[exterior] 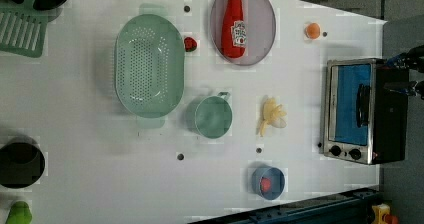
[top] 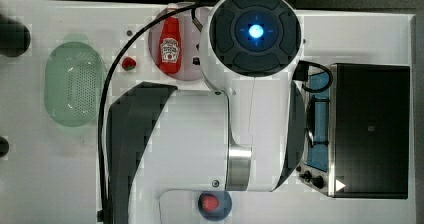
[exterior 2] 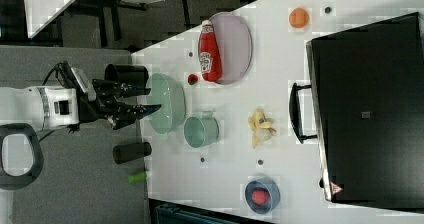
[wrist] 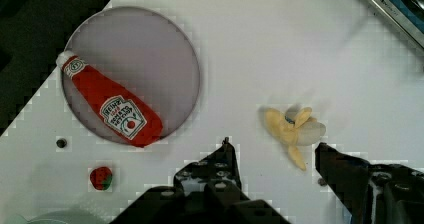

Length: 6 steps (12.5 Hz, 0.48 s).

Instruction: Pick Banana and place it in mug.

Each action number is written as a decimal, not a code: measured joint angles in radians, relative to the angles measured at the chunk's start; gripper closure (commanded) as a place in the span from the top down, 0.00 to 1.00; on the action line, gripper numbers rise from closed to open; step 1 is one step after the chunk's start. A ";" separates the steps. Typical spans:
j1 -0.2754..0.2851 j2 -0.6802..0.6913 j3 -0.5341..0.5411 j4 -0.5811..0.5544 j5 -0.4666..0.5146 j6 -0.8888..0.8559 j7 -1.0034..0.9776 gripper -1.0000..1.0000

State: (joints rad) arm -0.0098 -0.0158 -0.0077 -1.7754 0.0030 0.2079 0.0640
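Note:
The banana [exterior: 272, 116] is a small pale yellow, partly peeled piece lying on the white table between the mug and the toaster oven. In the wrist view the banana [wrist: 292, 130] lies just beyond and between my two dark fingertips. The pale teal mug [exterior: 213, 117] stands upright and empty beside the green basket, also seen as the mug [exterior 2: 201, 131] in the right view. My gripper [wrist: 273, 145] is open and holds nothing. In the right view the gripper [exterior 2: 148, 99] hangs high above the table, fingers apart. In the top view my arm covers the middle of the table.
A green perforated basket [exterior: 149, 65] sits beside the mug. A ketchup bottle [exterior: 234, 25] lies on a grey plate [exterior: 262, 26], with a strawberry [exterior: 190, 44] near it. An orange [exterior: 313, 30], a toaster oven [exterior: 356, 110] and a blue bowl [exterior: 268, 182] stand around the banana.

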 measured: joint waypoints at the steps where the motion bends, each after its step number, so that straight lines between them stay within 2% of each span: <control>1: -0.001 -0.067 -0.002 -0.093 0.013 -0.061 -0.002 0.77; 3: 0.000 -0.268 -0.015 -0.273 0.016 -0.153 -0.013 0.99; 4: 0.003 -0.357 -0.024 -0.330 0.015 -0.184 -0.025 1.00; 6: 0.007 -0.450 -0.041 -0.379 -0.005 -0.173 -0.033 1.00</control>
State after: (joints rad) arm -0.0033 -0.4658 -0.0489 -2.1543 -0.0017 0.0352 0.0311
